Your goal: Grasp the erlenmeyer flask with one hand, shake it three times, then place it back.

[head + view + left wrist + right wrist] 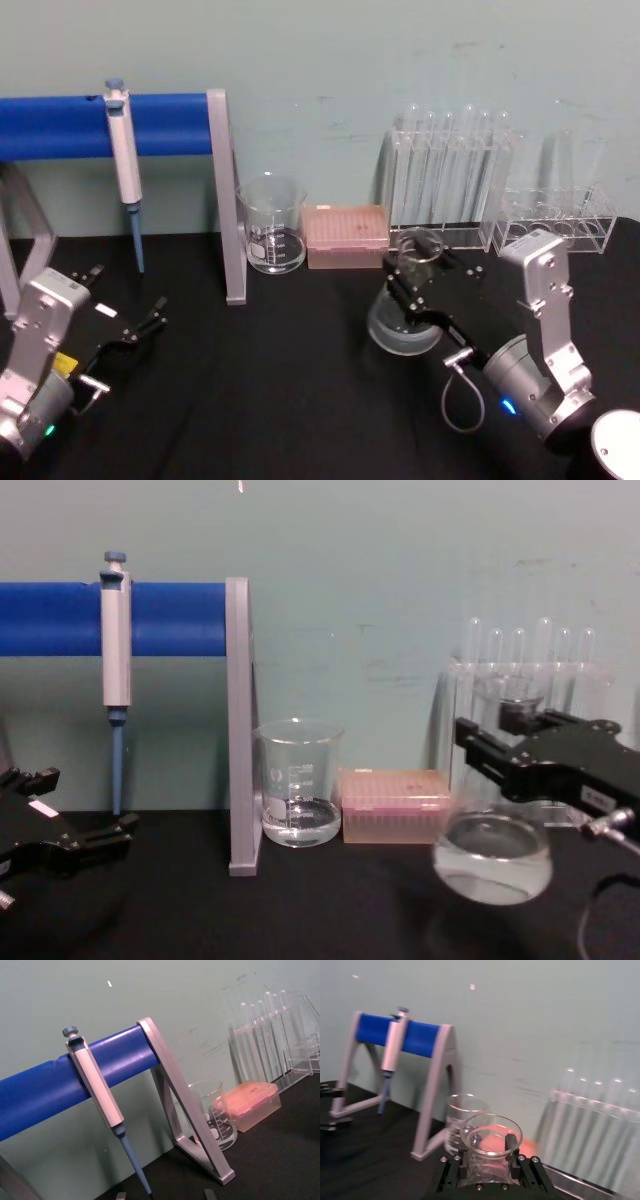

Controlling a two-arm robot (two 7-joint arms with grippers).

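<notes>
Left pincer (128, 288) parked near you at 8 o'clock over counter (280, 410), fingers apart, empty. Right pincer (487, 1162) clamps neck of erlenmeyer flask (492, 865). Flask appears clear of counter, base hanging toward 6 o'clock, axis slightly tilted. Beaker (272, 235) well apart at 10 o'clock.

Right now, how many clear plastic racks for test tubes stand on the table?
2. The taller rack stands at the back wall, just right of the pink tip box. The lower rack stands beside it, farther to the right. No other rack seems hidden.
</notes>
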